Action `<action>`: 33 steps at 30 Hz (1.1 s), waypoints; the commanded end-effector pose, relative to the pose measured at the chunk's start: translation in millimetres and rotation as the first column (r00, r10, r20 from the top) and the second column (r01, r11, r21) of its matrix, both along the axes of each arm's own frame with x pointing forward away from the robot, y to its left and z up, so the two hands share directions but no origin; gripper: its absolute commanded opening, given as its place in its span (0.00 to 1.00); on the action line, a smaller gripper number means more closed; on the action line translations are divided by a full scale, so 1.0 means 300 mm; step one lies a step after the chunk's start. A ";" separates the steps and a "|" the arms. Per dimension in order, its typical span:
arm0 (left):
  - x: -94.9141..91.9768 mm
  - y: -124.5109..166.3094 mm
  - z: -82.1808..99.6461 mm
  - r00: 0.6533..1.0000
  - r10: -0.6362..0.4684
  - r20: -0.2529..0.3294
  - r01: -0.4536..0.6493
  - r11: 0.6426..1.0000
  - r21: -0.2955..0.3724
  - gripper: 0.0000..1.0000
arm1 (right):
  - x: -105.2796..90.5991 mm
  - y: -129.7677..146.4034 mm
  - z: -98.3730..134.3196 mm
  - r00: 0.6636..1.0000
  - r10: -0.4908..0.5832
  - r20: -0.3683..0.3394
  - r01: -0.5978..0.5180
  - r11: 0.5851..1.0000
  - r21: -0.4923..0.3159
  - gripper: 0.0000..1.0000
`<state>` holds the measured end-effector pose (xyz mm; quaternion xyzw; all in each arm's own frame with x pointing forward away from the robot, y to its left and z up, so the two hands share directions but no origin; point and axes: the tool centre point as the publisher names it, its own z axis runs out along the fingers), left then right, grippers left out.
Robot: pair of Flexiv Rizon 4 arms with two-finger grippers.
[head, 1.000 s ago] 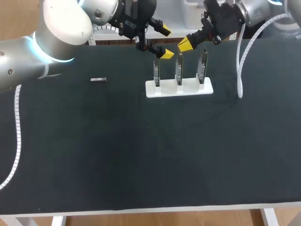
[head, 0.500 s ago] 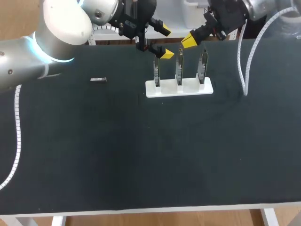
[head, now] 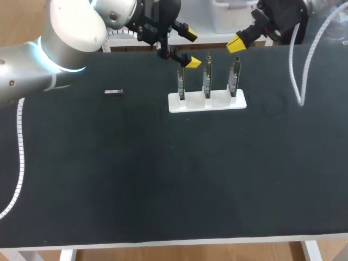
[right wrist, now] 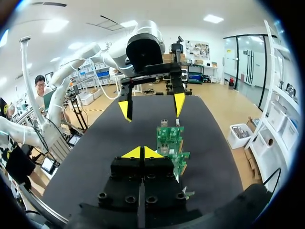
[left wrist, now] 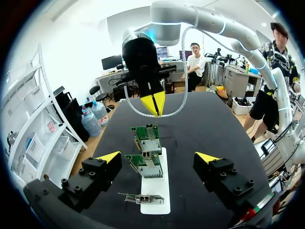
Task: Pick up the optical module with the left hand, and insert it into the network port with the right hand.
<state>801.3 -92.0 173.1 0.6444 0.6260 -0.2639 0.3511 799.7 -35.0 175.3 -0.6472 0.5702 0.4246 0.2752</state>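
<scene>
The optical module, a small dark block, lies on the black table left of the white stand; of the wrist views, only the right one shows it. Three network cards stand upright in that stand. My left gripper hangs open above the leftmost card with nothing in it. In the left wrist view the left gripper straddles the cards from above without touching them. My right gripper is shut and empty at the table's far edge, behind the rightmost card. The right gripper faces the left gripper over the cards.
A white spiral cable hangs from my right arm over the table's right rear. Another cable trails down from my left arm at the left edge. Black tabletop stretches in front of the stand.
My right gripper, still shut, has drawn back to the right and rearward, away from the middle card. The left arm and the module have stayed put.
</scene>
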 end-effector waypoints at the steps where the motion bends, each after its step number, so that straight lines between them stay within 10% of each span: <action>1: -0.002 -0.001 0.002 1.000 0.003 -0.001 -0.003 1.000 0.004 1.00 | 0.012 -0.049 0.006 1.000 0.000 -0.012 0.000 1.000 0.002 0.00; 14: -0.002 -0.001 0.002 1.000 0.003 -0.001 -0.003 1.000 0.004 1.00 | 0.049 -0.112 0.024 1.000 -0.009 -0.007 0.009 1.000 -0.022 0.00; 15: -0.002 -0.001 0.002 1.000 0.003 -0.001 -0.003 1.000 0.004 1.00 | 0.051 -0.108 0.024 1.000 -0.010 -0.011 0.010 0.999 -0.031 0.07; 18: -0.002 -0.001 0.002 1.000 0.003 -0.001 -0.003 1.000 0.004 1.00 | 0.057 -0.102 0.019 0.999 -0.017 -0.038 0.016 0.999 -0.032 1.00; 33: -0.002 -0.001 0.002 1.000 0.003 -0.001 -0.003 1.000 0.004 1.00 | 0.057 -0.102 0.019 0.999 -0.017 -0.038 0.016 0.999 -0.032 1.00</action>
